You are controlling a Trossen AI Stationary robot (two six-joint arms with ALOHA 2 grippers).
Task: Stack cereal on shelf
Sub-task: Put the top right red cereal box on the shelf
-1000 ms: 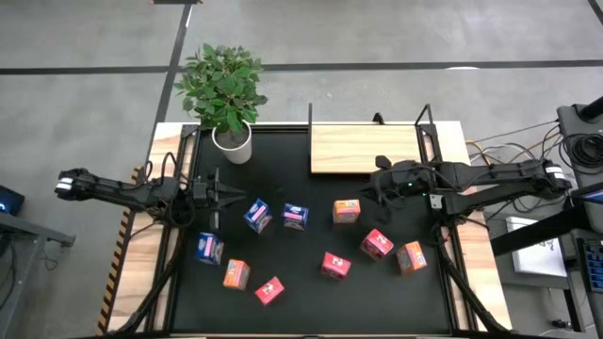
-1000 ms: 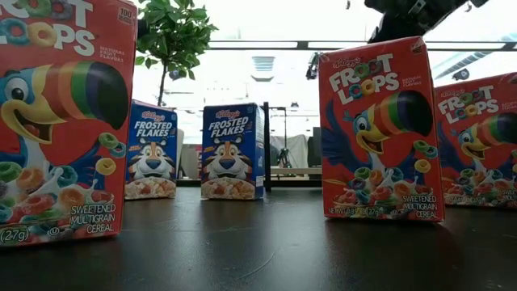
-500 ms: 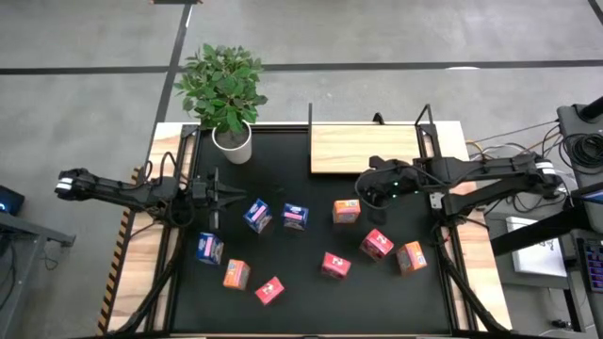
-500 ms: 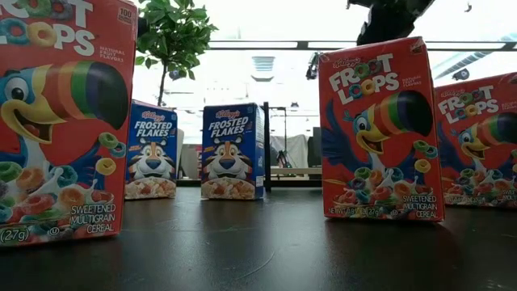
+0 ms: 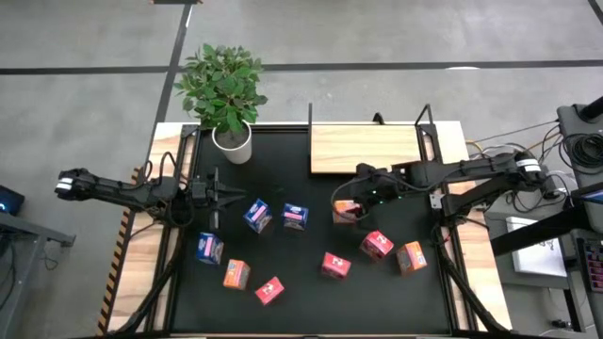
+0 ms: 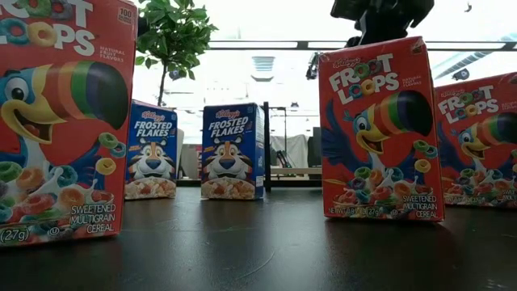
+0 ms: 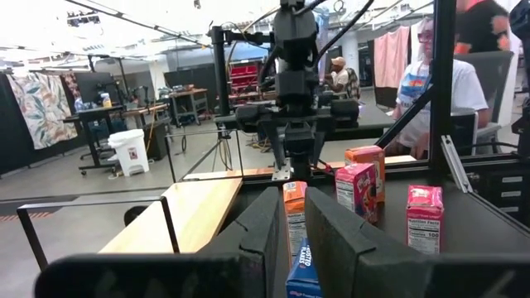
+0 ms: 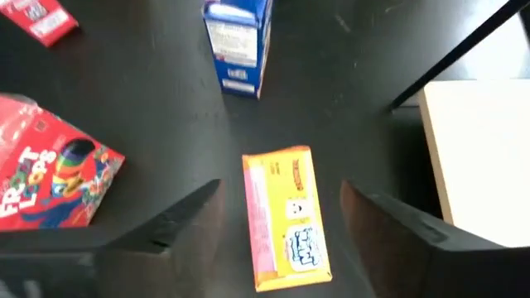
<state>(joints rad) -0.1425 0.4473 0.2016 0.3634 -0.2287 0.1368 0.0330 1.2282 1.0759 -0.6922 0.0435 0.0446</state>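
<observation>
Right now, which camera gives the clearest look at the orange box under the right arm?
The right wrist view: the orange box sits between that arm's open tool fingers, top face showing. The high view shows it small, partly covered by the tool. The left wrist view shows it far off. The low view doesn't clearly show it.

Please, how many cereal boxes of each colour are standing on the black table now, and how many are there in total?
Blue boxes: 3
Orange boxes: 3
Red boxes: 3
Total: 9
</observation>
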